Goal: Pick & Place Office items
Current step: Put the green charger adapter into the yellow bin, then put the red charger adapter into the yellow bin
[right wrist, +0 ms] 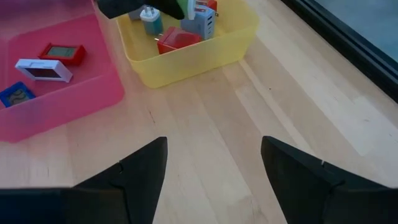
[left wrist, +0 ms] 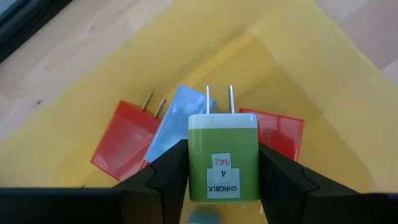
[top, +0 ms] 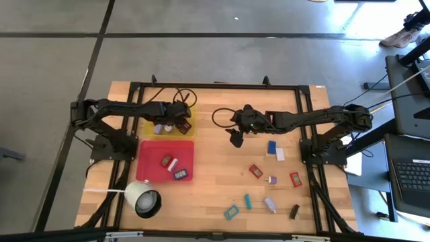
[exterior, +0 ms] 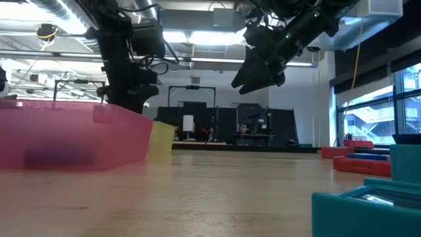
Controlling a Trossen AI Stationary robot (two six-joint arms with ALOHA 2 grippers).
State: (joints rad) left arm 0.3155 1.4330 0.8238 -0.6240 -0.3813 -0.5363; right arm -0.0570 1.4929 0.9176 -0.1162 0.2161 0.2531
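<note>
while the left gripper (left wrist: 222, 180) clamps a green charger (left wrist: 222, 155) over the yellow tray (top: 149, 130) upper left, the right gripper (right wrist: 214, 168) gapes empty; about ten items (top: 256, 171) wait lower right.

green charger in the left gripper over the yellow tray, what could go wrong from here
The green charger sits between the left gripper fingers right above a light blue charger and two red chargers; dropped there, it may land on their prongs and settle tilted. The yellow tray is already crowded, so the fingers could nudge those pieces when pulling away.
</note>
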